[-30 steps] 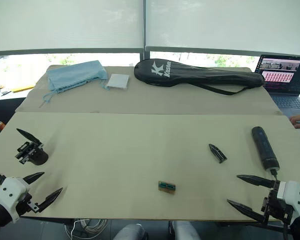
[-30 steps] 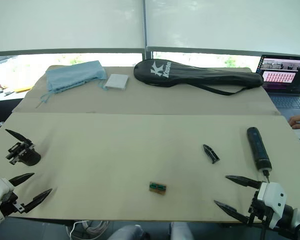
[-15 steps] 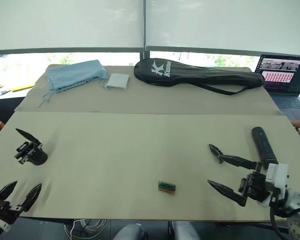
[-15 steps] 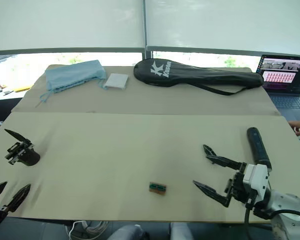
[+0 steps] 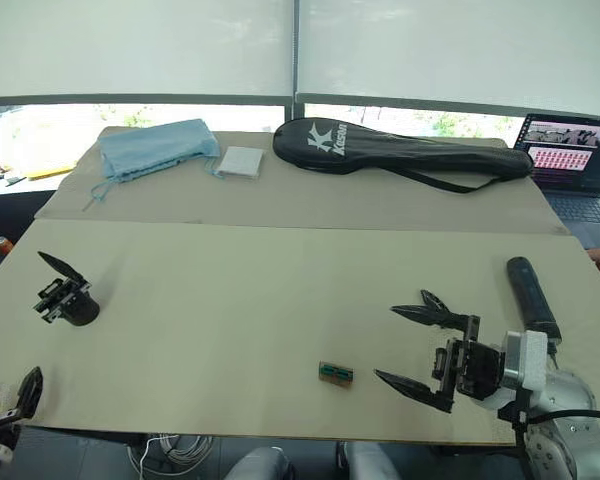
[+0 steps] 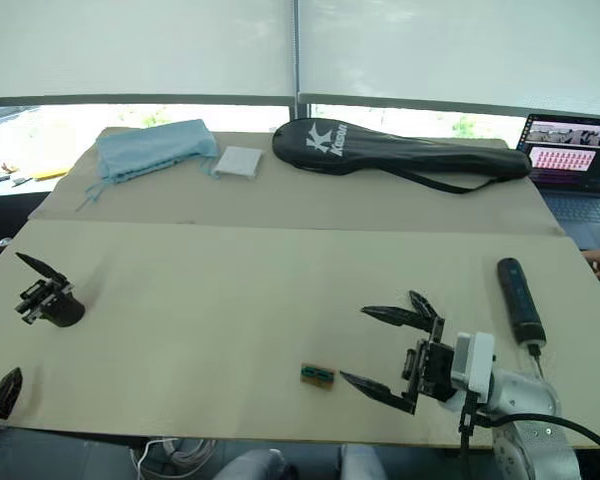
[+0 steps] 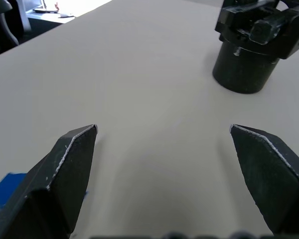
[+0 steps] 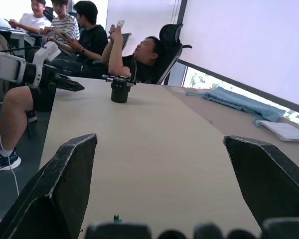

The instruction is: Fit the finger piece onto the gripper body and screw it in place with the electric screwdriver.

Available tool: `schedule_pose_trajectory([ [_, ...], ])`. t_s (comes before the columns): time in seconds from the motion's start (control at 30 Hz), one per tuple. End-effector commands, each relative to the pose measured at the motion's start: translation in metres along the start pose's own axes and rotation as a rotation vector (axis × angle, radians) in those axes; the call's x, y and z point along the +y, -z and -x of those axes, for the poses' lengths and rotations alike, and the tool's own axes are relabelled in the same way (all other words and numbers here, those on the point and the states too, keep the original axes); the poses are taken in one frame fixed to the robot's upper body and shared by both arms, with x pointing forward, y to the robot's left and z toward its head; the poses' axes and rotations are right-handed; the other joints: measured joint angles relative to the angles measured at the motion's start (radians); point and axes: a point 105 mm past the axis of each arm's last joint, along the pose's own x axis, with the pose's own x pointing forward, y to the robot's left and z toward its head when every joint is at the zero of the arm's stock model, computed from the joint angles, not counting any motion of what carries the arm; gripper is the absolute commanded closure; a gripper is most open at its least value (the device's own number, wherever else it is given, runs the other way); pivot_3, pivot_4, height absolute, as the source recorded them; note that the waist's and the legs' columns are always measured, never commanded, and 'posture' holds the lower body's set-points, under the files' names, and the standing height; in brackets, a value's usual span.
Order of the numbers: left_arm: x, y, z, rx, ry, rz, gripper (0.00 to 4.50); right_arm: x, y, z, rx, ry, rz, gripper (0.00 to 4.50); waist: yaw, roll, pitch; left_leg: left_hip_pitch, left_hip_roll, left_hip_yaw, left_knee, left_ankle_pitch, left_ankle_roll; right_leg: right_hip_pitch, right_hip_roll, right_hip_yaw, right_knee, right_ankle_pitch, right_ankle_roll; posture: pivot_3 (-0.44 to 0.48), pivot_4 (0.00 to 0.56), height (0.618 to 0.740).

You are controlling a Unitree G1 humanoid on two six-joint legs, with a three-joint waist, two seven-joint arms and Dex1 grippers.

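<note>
Half of finger piece [image 5: 435,300] hidden behind right hand [image 5: 408,346], spread wide; left hand [image 7: 164,137] wide too.

A pale beige surface [image 5: 250,290] carries the things. The gripper body [image 5: 68,300] stands near its left edge, a small green-and-brown box [image 5: 335,373] lies near the front, the finger piece [image 5: 433,301] right of centre, apparently flat, and the electric screwdriver [image 5: 532,298] beside the right edge. At the back lie a blue cloth [image 5: 155,148], a white pad [image 5: 240,162] and a black racket bag [image 5: 400,155].
</note>
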Motion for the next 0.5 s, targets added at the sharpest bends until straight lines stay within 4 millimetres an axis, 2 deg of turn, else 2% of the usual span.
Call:
schedule_pose_trajectory([
  [0.03, -0.015, -0.020, -0.018, -0.038, 0.063, -0.061, 0.00, -0.001, -0.007, 0.000, -0.012, -0.006, 0.015, 0.03, 0.002, 0.000, 0.000, 0.000, 0.000, 0.000, 0.000, 0.000, 0.000, 0.000, 0.000, 0.000, 0.000, 0.000, 0.000, 0.000, 0.150, 0.740],
  [0.3, -0.053, -0.009, -0.055, 0.022, 0.133, -0.081, 0.00, 0.005, -0.002, 0.003, -0.001, -0.012, 0.016, 0.03, 0.001, 0.000, 0.000, 0.000, -0.001, 0.000, 0.000, 0.000, 0.000, -0.005, 0.000, -0.003, 0.000, 0.000, 0.000, 0.000, 0.150, 0.740],
  [0.5, -0.064, -0.006, -0.079, 0.042, 0.130, -0.132, 0.00, 0.006, -0.001, 0.004, 0.006, -0.006, 0.027, 0.03, 0.001, 0.001, 0.000, -0.001, -0.001, 0.000, 0.000, 0.000, 0.000, -0.008, -0.001, -0.013, 0.001, 0.002, -0.003, 0.000, 0.150, 0.740],
])
